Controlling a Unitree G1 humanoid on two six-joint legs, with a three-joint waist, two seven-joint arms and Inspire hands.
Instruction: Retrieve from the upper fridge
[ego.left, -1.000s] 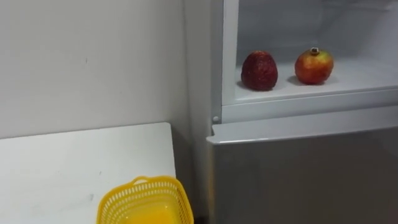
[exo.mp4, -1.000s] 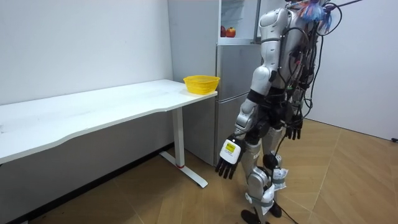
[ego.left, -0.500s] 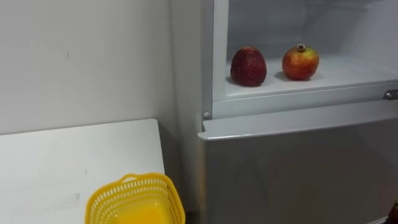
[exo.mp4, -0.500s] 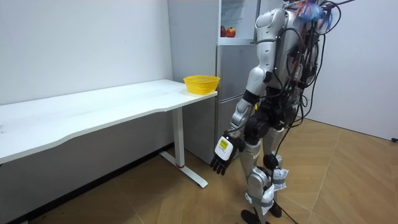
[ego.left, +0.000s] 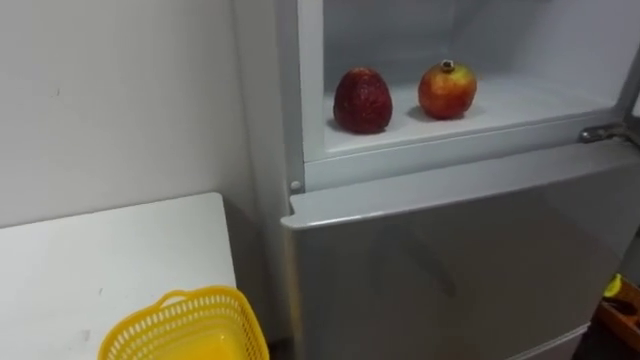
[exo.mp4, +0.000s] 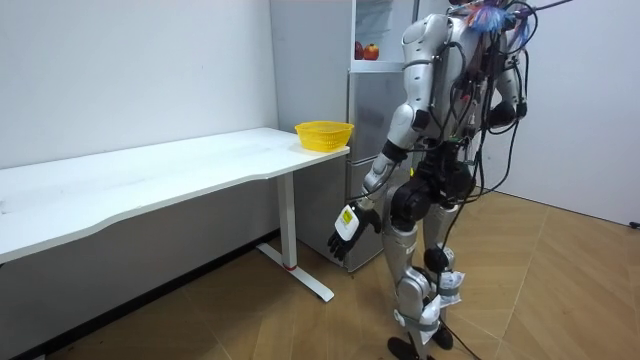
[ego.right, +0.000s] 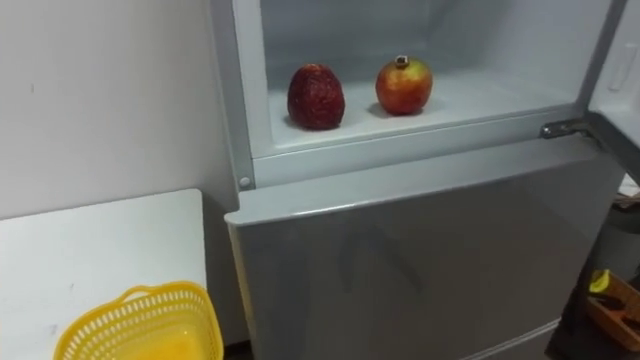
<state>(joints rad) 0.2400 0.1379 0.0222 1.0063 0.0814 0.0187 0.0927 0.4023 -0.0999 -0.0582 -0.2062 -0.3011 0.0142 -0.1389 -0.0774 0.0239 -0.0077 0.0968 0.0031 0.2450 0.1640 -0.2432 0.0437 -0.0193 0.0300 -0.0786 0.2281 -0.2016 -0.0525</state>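
Left eye view: pomegranate (ego.left: 447, 90) and dark red fruit (ego.left: 362, 101) sit apart on upper fridge shelf (ego.left: 520, 100). Likely firm, smooth, rollable; cup round the middle. Left hand (exo.mp4: 343, 232) hangs relaxed, empty.

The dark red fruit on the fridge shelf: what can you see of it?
The dark red fruit is rounded, broad at the base and narrowing to a blunt top, with dull, rough-looking skin. It stands upright on the white shelf of the open upper fridge compartment, near the front edge, towards the left side. A red-and-yellow fruit sits to its right, apart from it. Only the shelf touches it.
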